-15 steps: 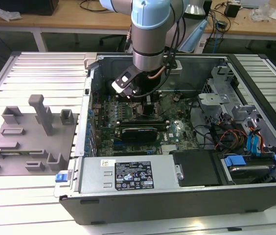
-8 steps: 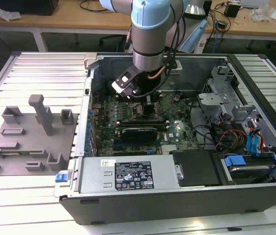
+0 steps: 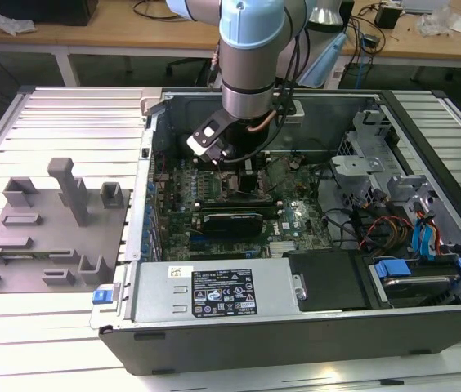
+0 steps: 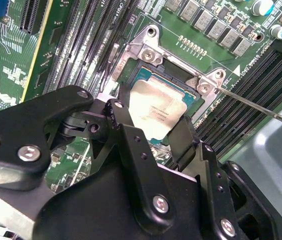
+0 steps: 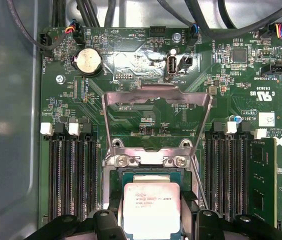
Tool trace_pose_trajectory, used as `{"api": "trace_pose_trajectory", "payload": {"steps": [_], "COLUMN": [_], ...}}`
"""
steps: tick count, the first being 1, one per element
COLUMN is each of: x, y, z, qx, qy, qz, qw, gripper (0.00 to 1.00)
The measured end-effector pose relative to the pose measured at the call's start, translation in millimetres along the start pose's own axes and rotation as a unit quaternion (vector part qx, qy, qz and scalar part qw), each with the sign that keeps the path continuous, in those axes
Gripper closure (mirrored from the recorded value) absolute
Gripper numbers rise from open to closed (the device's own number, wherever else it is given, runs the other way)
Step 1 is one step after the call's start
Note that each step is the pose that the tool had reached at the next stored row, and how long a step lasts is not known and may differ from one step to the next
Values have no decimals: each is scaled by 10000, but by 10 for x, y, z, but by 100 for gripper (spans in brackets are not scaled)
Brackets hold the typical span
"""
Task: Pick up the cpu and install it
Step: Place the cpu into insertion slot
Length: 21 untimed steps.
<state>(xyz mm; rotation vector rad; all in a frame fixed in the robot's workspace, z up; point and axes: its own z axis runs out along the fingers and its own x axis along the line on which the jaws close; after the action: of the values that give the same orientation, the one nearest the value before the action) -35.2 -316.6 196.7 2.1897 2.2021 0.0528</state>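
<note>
Between the jaws, pinched by two opposite edges: the cpu, silver lid up, green rim peeking past the fingertips. Closed on it from either side, the black fingers of the gripper, one pressed to each edge in both wrist views. Directly beneath the jaws, the open socket frame of the motherboard. Just beyond the fingertips, the load plate, swung up and standing clear. Off to one side of the jaws, the thin lever, angled away from the frame. Hard to tell whether resting in the socket bed or hovering just above it.

Judged as the install step: pick-up done, the cpu at its seat but not yet let go. Calls, most likely, for a level and square settling with corners matched to the socket, and no sideways drag across the contacts. Calls also for a gentle parting of the fingers without lifting or tilting the cpu.
</note>
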Motion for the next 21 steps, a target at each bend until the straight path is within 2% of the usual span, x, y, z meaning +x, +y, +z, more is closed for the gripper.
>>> {"api": "trace_pose_trajectory", "payload": {"steps": [3,4,9,17,21], "x": [1,1,0,4,6], "y": [2,2,3,17,23], "z": [2,1,-10,-205,-277], "qx": [-2,-1,1,0,0], "qy": [3,1,-1,0,-4], "qz": [0,0,0,0,0], "qw": [10000,10000,10000,10000,10000], "gripper": [44,38,38,38,38]}}
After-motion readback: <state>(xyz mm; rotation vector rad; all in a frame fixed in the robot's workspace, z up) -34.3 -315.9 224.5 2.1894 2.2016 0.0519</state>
